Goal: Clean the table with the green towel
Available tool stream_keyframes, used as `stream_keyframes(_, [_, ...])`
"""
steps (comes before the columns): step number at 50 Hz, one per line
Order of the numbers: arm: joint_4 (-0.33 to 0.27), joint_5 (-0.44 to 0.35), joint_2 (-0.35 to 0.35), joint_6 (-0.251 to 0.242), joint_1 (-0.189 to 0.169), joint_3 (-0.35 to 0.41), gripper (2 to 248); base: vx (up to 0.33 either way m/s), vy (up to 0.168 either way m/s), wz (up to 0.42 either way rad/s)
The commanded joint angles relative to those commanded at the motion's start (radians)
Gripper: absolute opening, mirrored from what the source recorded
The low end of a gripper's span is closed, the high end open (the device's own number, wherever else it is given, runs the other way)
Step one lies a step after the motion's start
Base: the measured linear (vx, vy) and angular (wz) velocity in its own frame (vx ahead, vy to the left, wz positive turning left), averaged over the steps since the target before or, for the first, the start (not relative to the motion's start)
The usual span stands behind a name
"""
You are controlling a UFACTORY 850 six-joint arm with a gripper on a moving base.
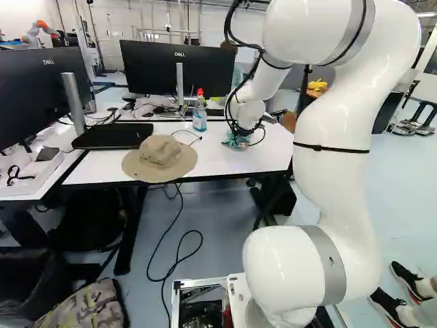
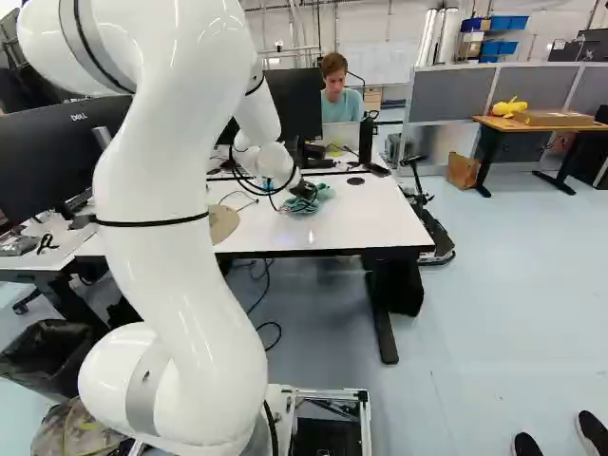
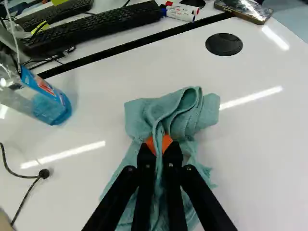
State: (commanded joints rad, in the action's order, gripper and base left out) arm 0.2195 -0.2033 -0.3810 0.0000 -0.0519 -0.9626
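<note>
The white UFACTORY 850 arm (image 1: 332, 178) rises and bends forward, its black two-finger gripper (image 2: 304, 189) angled down, orange pads (image 3: 166, 142) pinched close together.

Showing a tan hat (image 1: 160, 154) lying near left — and, farther off, a monitor (image 1: 179, 68) standing, a keyboard (image 3: 96, 27) and markers (image 3: 179, 13) lying — with a phone (image 3: 243, 8) resting far right.

— Operator, your tabletop (image 3: 260, 130) looks very smooth and glossy.
— Yes, and your green towel (image 3: 139, 115) is of cloth, matt and rough.
— The bottle (image 3: 52, 109), you can see, is of clear plastic, quite shiny.
— And your brimmed hat (image 1: 158, 149) is of matt cloth.
</note>
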Motion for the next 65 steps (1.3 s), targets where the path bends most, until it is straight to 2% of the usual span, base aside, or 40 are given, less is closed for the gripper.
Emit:
stream_keyframes(16, [0.000, 0.000, 0.043, 0.000, 0.043, 0.053, 33, 0.000, 0.000, 0.000])
stream_keyframes(32, [0.000, 0.000, 0.105, 0.000, 0.069, 0.130, 33, 0.000, 0.000, 0.000])
stream_keyframes(65, [0.000, 0.000, 0.183, 0.000, 0.072, 0.153, 33, 0.000, 0.000, 0.000])
